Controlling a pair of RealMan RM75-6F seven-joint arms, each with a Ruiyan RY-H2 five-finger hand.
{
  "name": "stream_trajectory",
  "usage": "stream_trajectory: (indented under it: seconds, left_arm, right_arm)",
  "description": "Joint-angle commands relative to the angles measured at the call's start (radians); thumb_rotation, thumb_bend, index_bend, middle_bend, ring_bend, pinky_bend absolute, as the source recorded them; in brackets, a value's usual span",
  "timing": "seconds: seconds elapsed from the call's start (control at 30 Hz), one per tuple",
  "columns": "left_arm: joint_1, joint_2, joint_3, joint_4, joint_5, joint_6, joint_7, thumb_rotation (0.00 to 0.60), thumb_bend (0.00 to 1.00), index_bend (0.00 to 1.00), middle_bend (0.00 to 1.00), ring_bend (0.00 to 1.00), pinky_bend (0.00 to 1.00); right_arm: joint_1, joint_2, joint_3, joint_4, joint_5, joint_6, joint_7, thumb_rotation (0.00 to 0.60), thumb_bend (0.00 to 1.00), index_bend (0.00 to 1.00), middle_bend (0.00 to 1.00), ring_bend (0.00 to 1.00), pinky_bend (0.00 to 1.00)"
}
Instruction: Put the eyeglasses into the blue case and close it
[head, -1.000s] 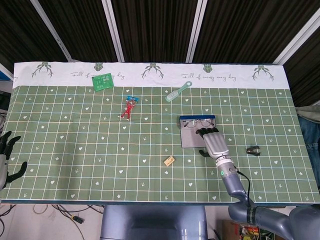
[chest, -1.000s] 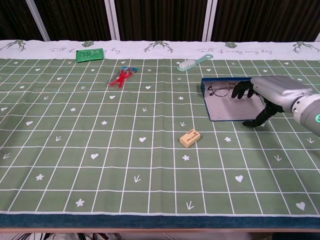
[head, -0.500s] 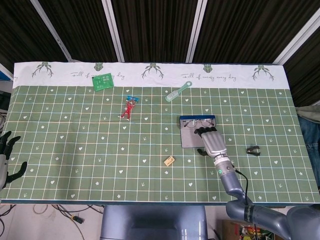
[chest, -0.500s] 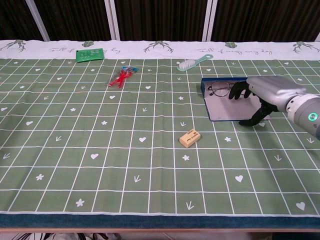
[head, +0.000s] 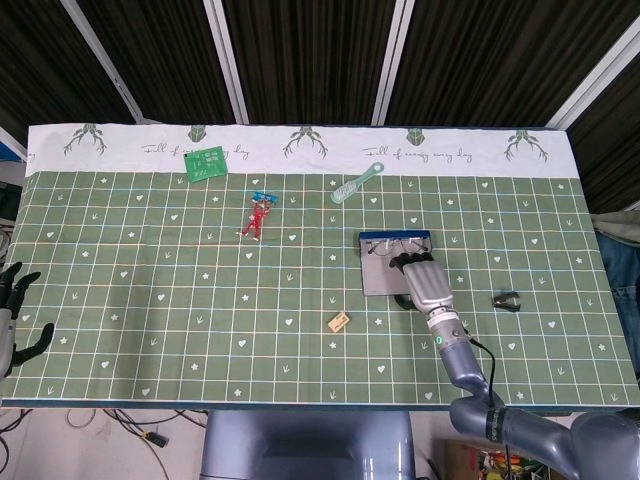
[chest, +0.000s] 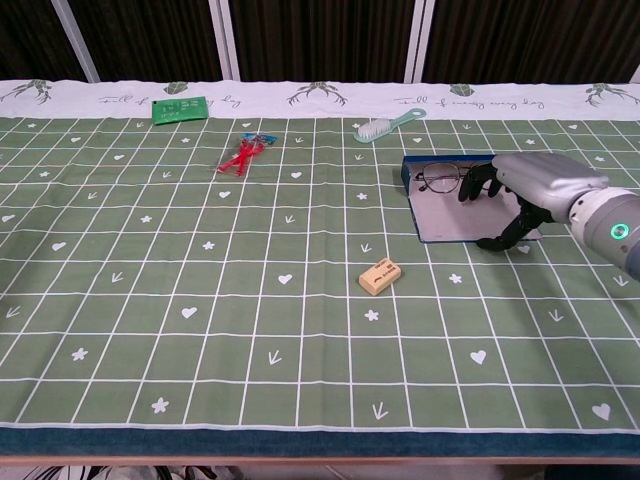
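Head view: The blue case (head: 395, 263) is seen lying open on the green gridded surface (head: 200, 300), right of centre. The eyeglasses (head: 397, 244) are located inside the case, along its far edge. The right hand (head: 424, 282) is positioned over the near right part of the case, fingers curled toward the eyeglasses; whether anything is gripped cannot be told from this view. The left hand (head: 12, 312) is partly visible at the left edge of the surface, fingers spread, holding nothing. A green card (head: 206, 161), a red toy (head: 257, 215), a mint brush (head: 358, 183), an eraser (head: 339, 321) and a black clip (head: 508, 300) are distributed over the surface.

Chest view: The eyeglasses (chest: 440, 179) are shown resting in the far part of the open blue case (chest: 455, 218). The fingertips (chest: 470, 185) of the right hand (chest: 528, 190) are placed at the right end of the frame; contact appears likely, but a closed grip is not confirmed. The thumb is set down at the near right edge of the case.
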Motion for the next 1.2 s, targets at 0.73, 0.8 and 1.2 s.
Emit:
stream_trajectory:
  seconds: [0.73, 0.8, 1.2]
  left_arm:
    - [0.001, 0.0, 0.0, 0.001, 0.001, 0.003, 0.0, 0.6, 0.35, 0.14, 0.0, 0.0, 0.0]
    - [0.001, 0.0, 0.0, 0.001, 0.002, 0.003, 0.0, 0.6, 0.35, 0.14, 0.0, 0.0, 0.0]
    - [0.002, 0.002, -0.001, 0.001, -0.001, 0.004, -0.005, 0.6, 0.35, 0.14, 0.0, 0.0, 0.0]
  right_arm:
    - [0.02, 0.004, 0.035, 0.008, -0.011, -0.006, 0.009, 0.6, 0.49, 0.39, 0.32, 0.3, 0.25]
    - [0.029, 0.003, 0.047, 0.018, -0.007, -0.012, 0.011, 0.6, 0.49, 0.39, 0.32, 0.3, 0.25]
    - [0.08, -0.018, 0.093, 0.127, 0.012, -0.06, 0.05, 0.6, 0.49, 0.42, 0.33, 0.31, 0.25]
